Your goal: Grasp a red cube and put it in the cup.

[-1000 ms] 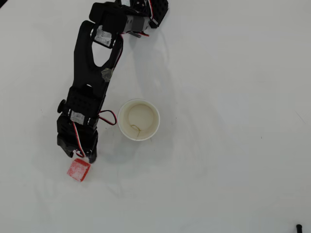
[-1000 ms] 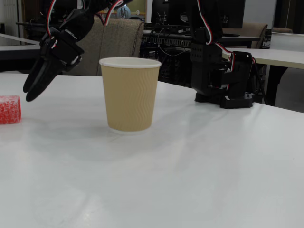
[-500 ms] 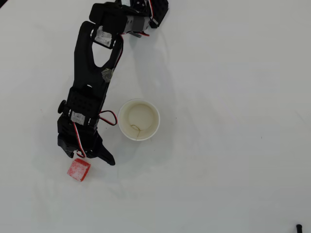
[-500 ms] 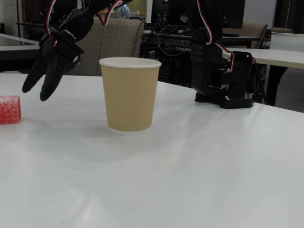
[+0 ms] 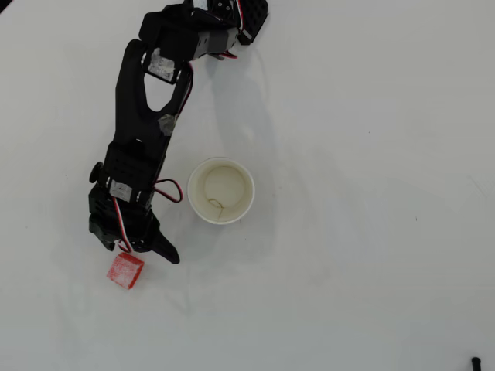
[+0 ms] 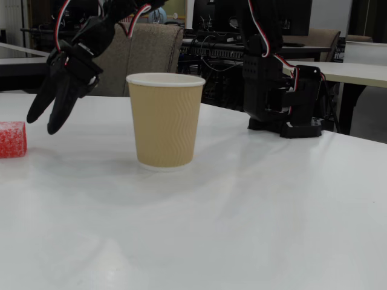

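Note:
The red cube (image 5: 124, 270) lies on the white table; in the fixed view the red cube (image 6: 12, 139) sits at the far left edge. The cup (image 5: 221, 190) stands upright to its right with nothing in it, and in the fixed view the cup (image 6: 165, 121) is tan-sided with a white rim. My black gripper (image 5: 139, 253) is open and holds nothing. It hovers just above the cube on the side nearer the arm's base. In the fixed view the gripper (image 6: 42, 124) hangs above the table between cube and cup, its fingertips pointing down to the left.
The arm's base (image 5: 232, 19) is at the top of the overhead view; the base (image 6: 281, 90) stands behind and right of the cup in the fixed view. A small black object (image 5: 475, 361) lies at the table's bottom right corner.
The gripper went from shut to open, one finger swinging out toward the cup. Since then it has shifted slightly left. Cube and cup have not moved.

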Available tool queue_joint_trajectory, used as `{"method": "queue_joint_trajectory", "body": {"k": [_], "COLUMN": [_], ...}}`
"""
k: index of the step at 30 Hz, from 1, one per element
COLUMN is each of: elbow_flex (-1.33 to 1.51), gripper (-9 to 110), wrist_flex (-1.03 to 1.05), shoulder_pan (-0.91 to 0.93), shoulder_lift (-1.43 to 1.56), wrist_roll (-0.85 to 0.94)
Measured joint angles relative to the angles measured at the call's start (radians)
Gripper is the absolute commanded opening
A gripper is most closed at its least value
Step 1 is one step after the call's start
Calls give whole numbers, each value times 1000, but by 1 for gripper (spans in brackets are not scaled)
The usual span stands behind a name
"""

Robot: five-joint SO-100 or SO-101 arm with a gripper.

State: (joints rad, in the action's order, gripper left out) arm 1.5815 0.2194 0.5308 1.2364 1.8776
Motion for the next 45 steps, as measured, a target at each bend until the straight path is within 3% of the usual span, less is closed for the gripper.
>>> {"method": "queue_joint_trajectory", "body": {"k": [45], "elbow_flex": [-146], "gripper": [47], "wrist_flex": [-104], "shoulder_pan": [58], "shoulder_lift": [-156], "wrist_roll": [0]}}
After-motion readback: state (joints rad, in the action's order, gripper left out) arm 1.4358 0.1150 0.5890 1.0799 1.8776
